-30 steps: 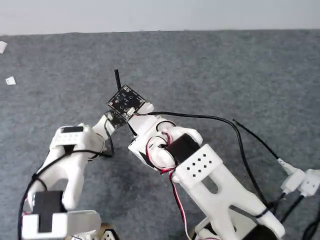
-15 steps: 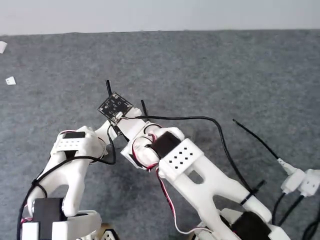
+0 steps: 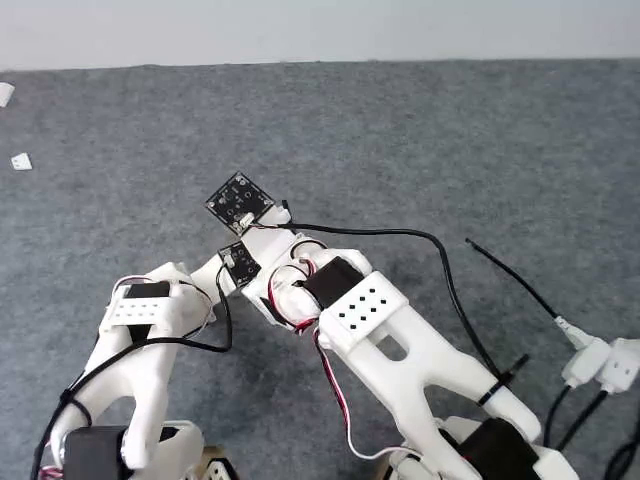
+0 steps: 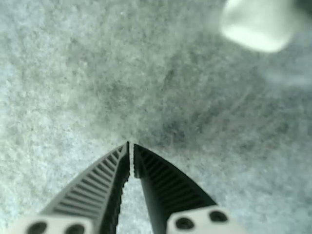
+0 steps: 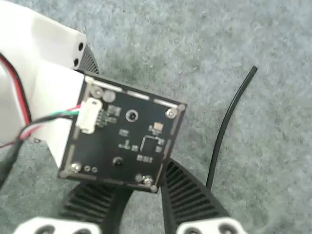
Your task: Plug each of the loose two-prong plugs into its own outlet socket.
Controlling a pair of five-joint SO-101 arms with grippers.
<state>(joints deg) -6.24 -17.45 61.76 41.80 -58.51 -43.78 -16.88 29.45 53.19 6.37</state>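
Note:
Two white plug bodies [image 3: 588, 360] [image 3: 625, 365] lie on black cords at the table's right edge, far from both grippers. My left gripper [image 4: 130, 146] is shut and empty, pointing down at bare grey carpet, with a blurred white shape [image 4: 258, 22] farther off. My right gripper [image 5: 144, 201] sits just behind the left arm's wrist camera board [image 5: 124, 136], which hides its front part. In the high view the two wrists cross near the table's middle, their camera boards [image 3: 240, 200] [image 3: 238, 262] close together.
A thin black cord [image 5: 229, 122] lies on the carpet beside the right gripper. A long black cable [image 3: 440, 270] loops from the right arm's wrist toward the right. Small white scraps [image 3: 20, 161] sit at the far left. Open carpet lies beyond the arms.
The right arm swung left and its wrist drew in over the left arm. The left arm's wrist pulled back toward the near edge. The plugs at the right stayed put.

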